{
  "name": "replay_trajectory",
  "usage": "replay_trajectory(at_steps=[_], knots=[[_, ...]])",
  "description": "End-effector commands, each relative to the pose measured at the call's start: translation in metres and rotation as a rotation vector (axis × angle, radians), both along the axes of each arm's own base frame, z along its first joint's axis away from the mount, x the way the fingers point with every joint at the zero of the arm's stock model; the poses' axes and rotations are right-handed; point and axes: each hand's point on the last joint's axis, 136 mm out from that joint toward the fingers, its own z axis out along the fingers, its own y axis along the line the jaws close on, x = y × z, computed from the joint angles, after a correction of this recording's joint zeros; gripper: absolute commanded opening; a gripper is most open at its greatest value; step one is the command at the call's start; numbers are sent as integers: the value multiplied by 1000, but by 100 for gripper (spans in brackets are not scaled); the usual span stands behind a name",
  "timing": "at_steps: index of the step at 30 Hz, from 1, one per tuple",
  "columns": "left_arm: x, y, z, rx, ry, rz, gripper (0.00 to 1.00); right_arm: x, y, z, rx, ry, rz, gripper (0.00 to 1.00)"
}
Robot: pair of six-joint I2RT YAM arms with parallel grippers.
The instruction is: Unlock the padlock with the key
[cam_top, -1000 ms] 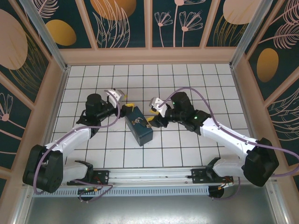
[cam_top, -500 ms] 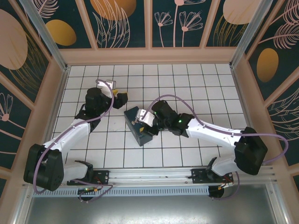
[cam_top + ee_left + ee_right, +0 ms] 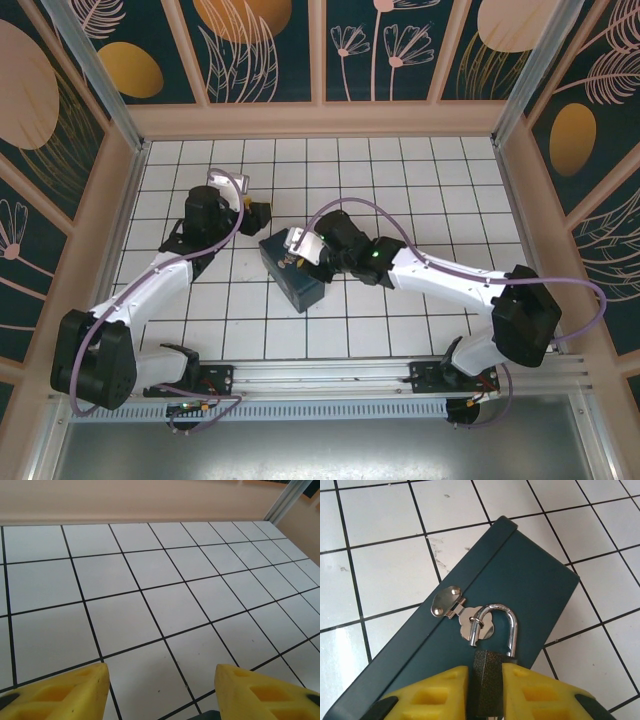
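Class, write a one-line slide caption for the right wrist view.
Right gripper clamps the dark padlock, its shackle threaded through the hasp of the teal box.

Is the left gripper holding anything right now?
No, the left gripper is open, its yellow fingers apart with bare tiled floor between them.

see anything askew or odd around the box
The dark teal box lies diagonally across the tile grid, not square to it. The padlock on its hasp is pinched by the right gripper. Nothing looks damaged.
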Motion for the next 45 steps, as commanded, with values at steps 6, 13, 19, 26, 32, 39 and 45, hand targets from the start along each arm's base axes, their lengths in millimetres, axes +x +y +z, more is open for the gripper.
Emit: replay_trajectory(at_steps=[6,13,19,26,32,39,45], knots=[[-9,-3,12,-5,-12,-41,56,4,0,-4,16,165,-76,14],[-23,-9,-16,-4,126,-74,51,9,5,15,125,349,-156,9],[-26,23,-47,104,228,87,48,9,3,23,106,440,-247,9],[-36,-1,-73,89,269,2,49,12,13,14,93,548,-319,7],[-39,-8,-84,86,308,-31,46,13,21,9,144,554,-364,6],[-44,-21,-81,11,342,-78,38,10,32,23,278,619,-393,1],[-50,-27,-84,6,364,-103,35,25,25,24,407,612,-527,0]])
